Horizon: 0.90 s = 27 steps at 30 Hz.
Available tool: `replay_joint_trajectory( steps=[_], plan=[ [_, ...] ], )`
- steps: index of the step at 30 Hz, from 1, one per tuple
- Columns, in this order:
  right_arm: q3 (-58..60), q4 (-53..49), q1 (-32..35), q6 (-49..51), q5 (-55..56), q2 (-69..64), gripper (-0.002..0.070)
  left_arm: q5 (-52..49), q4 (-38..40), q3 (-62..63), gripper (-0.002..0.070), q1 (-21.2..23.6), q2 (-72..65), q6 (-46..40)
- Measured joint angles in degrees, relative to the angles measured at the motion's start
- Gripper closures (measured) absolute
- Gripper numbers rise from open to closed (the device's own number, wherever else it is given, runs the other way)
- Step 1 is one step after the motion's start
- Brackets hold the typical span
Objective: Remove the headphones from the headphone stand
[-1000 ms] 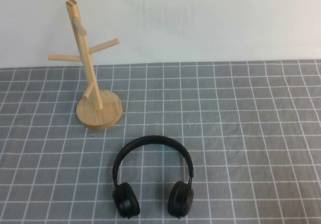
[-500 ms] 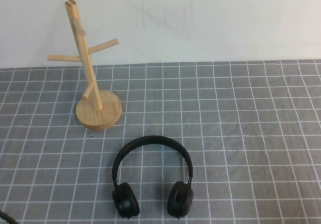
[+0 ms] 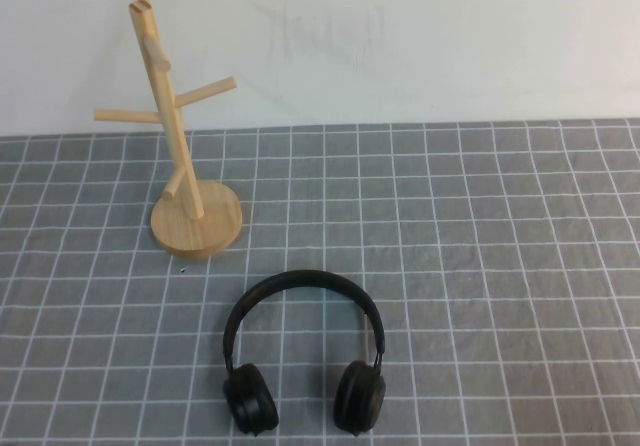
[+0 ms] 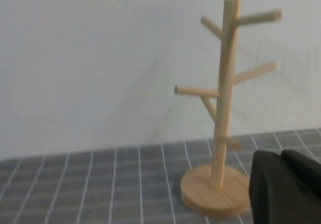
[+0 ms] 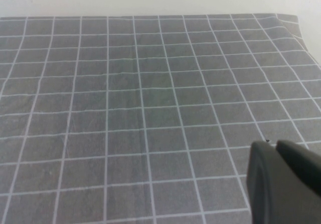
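Observation:
The black headphones [image 3: 300, 279] lie flat on the grey checked cloth near the front middle, ear cups toward me, off the stand. The bamboo headphone stand [image 3: 182, 156] stands at the back left with bare pegs; it also shows in the left wrist view [image 4: 223, 108]. Neither gripper shows in the high view. My left gripper [image 4: 281, 157] is shut and empty, well back from the stand, which is some distance ahead of it. My right gripper [image 5: 275, 147] is shut and empty over bare cloth.
The grey cloth with white grid lines [image 3: 500, 266] covers the table up to a white wall [image 3: 400, 36] at the back. In the right wrist view the cloth's far edge [image 5: 286, 17] shows slightly rumpled.
A bit of black arm or cable that showed at the bottom left corner half a second ago has left the high view. The headphones and the stand have not moved.

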State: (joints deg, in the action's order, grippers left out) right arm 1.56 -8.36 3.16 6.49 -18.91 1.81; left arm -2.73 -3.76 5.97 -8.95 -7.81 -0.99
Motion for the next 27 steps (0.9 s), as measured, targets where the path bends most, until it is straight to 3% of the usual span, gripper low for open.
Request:
replay_joint_trajectory(
  steps=[4,10,27],
  plan=[
    [0.0,0.0,0.0,0.0,0.0,0.0,0.0682,-2.05,0.0,-6.84,0.0678,0.0,4.17,5.49],
    [0.0,0.0,0.0,0.0,0.0,0.0,0.0682,-17.04,1.2,-7.38,0.0678,0.0,7.13,10.17],
    [0.0,0.0,0.0,0.0,0.0,0.0,0.0682,-18.18,1.7,-7.27,0.0678,0.0,7.4,11.34]
  ],
)
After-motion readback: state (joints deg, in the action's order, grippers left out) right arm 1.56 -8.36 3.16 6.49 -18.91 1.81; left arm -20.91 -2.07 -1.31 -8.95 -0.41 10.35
